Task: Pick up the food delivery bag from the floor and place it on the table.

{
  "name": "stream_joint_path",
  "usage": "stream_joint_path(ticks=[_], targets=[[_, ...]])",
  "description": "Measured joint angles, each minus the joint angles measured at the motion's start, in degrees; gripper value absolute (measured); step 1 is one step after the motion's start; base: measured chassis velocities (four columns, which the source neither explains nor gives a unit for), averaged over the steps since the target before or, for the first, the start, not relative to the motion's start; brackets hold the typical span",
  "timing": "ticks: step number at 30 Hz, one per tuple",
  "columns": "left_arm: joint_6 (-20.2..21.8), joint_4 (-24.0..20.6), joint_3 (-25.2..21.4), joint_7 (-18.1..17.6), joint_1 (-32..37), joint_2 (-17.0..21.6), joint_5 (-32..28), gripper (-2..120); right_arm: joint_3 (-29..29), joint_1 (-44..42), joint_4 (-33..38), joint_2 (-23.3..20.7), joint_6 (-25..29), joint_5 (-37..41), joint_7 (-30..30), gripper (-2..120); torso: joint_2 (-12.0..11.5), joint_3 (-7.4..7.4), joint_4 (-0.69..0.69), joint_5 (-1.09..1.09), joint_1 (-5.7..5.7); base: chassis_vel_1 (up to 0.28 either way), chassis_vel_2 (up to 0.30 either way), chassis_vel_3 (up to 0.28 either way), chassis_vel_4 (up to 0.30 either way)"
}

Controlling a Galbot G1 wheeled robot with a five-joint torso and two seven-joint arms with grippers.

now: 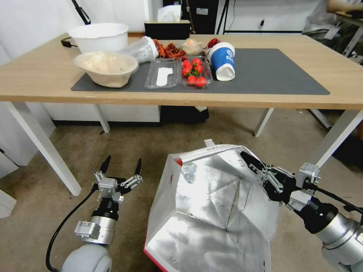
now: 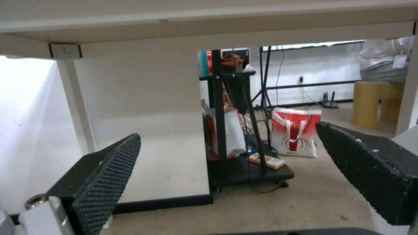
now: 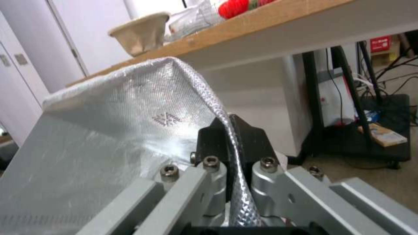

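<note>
Two bowls (image 1: 101, 36) (image 1: 107, 68), one blue cup (image 1: 223, 60), one foil-lined bag (image 1: 211, 211), two grippers (image 1: 121, 169) (image 1: 249, 160)

The head camera looks forward and down over the worktop (image 1: 181, 99) and floor (image 1: 124, 151). Both wrist cameras sit low, facing under that worktop (image 2: 209, 31); the right one looks close along its pincer (image 3: 233, 143).

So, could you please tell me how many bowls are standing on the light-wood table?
2: a large white plastic bowl at the far left of the table, and a beige paper bowl just in front of it on the dark grey mat.
</note>
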Motion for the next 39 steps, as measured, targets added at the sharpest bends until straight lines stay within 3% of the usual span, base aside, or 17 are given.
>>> stream_joint_path(ticks=[19, 39], targets=[[-0.15, -0.32, 0.05, 0.00, 0.07, -0.05, 0.14, 100, -3.10, 0.50, 0.00, -1.50, 2.34, 6.31, -3.24, 0, 4.37, 3.08, 0.01, 0.00, 1.30, 0.000, 0.000, 0.000, 0.000], [-0.15, -1.05, -0.71, 0.09, 0.95, 0.62, 0.17, 100, -2.10, 0.15, 0.01, -1.29, 2.53, 7.08, -5.17, 0, 8.84, 6.11, 0.00, 0.01, 2.71, 0.000, 0.000, 0.000, 0.000]])
